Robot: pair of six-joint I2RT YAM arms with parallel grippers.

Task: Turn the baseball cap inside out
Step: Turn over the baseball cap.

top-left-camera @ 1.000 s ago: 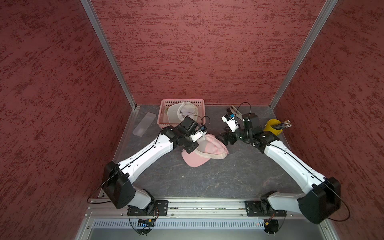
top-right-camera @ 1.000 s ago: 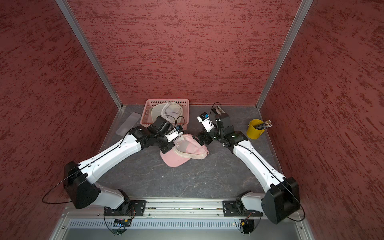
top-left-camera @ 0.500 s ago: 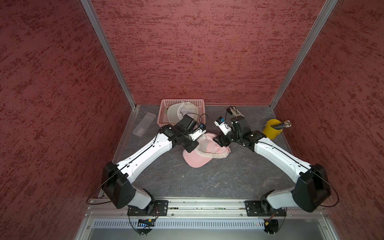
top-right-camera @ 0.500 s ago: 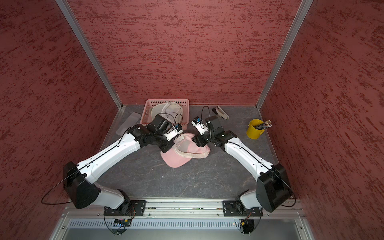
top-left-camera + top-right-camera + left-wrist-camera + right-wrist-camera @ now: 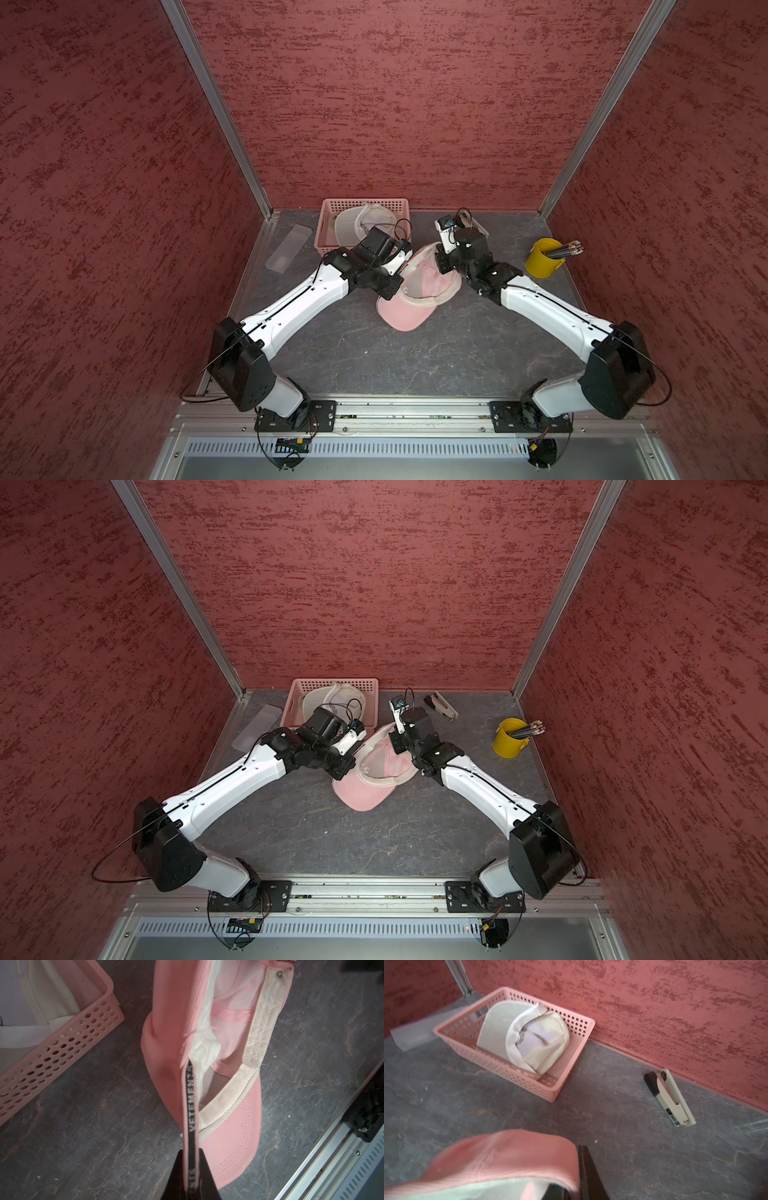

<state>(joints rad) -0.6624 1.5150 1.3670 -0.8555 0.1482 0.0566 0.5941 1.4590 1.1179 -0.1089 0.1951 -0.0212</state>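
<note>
handling and grip points

left claw point(image 5: 191, 1159) pinched shut on the lettered rim tape of the pink cap point(image 5: 415, 291); right claw point(image 5: 572, 1176) seemingly pressed onto the opposite crown rim. cap slung between both claws, opening upward, brim down toward the table point(image 5: 374, 353). light, limp crown fabric; stiffer brim. grip at the sweatband point(image 5: 264, 1022) edge, not the thin crown panels; expect slip under tension.

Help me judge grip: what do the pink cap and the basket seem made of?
The pink cap: soft matte woven cloth, probably cotton or polyester; it creases and shows stitching. The basket: rigid moulded plastic, apparently; smooth walls with even round holes.
</note>
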